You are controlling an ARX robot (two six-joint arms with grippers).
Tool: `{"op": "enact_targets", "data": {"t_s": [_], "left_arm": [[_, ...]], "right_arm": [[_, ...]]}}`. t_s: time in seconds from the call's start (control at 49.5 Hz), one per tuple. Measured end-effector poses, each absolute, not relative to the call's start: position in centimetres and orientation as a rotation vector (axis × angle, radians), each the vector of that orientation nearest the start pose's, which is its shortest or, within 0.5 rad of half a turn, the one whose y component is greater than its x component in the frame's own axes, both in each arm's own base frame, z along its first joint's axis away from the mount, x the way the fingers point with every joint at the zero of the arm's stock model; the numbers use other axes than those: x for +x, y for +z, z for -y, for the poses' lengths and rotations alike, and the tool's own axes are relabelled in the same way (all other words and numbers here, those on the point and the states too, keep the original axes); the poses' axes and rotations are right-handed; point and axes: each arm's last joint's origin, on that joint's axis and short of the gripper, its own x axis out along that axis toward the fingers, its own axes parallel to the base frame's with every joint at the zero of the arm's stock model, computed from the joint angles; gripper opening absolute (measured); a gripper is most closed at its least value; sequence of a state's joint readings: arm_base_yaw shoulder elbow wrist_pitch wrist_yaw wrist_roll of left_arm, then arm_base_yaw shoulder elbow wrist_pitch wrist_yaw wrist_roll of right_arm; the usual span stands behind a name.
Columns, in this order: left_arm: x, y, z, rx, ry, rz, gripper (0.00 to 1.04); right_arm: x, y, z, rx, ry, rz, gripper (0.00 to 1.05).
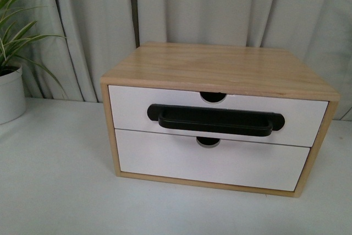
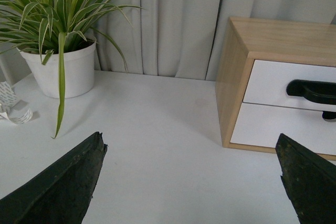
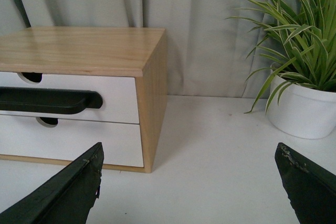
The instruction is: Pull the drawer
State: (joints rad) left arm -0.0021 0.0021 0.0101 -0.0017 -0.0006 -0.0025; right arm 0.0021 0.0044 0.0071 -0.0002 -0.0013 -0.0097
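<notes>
A wooden cabinet (image 1: 220,67) stands in the middle of the white table. Its upper drawer (image 1: 129,111) has a white front, a long black bar handle (image 1: 215,119) and a half-round notch (image 1: 213,97) in its top edge; it sits flush and closed. Neither arm shows in the front view. My left gripper (image 2: 191,145) is open over bare table, to the cabinet's left, with the drawer (image 2: 268,82) ahead. My right gripper (image 3: 189,150) is open to the cabinet's right, with the drawer (image 3: 118,95) and handle (image 3: 50,100) ahead of it.
Below sits a plain white drawer front (image 1: 212,160) without a handle. A potted plant in a white pot (image 1: 10,92) stands at the table's left; another white pot (image 3: 304,111) stands to the right. Grey curtains (image 1: 220,4) hang behind.
</notes>
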Motion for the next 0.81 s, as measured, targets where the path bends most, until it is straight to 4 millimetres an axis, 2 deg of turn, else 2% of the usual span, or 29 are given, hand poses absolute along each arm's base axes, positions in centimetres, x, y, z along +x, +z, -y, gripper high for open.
{"op": "enact_targets", "data": {"t_s": [0.808], "left_arm": [[9.72, 16.66, 0.02, -0.002, -0.002, 0.006, 0.99]], "right_arm": [[9.75, 16.56, -0.02, -0.01, 0.003, 0.002, 0.96]]}}
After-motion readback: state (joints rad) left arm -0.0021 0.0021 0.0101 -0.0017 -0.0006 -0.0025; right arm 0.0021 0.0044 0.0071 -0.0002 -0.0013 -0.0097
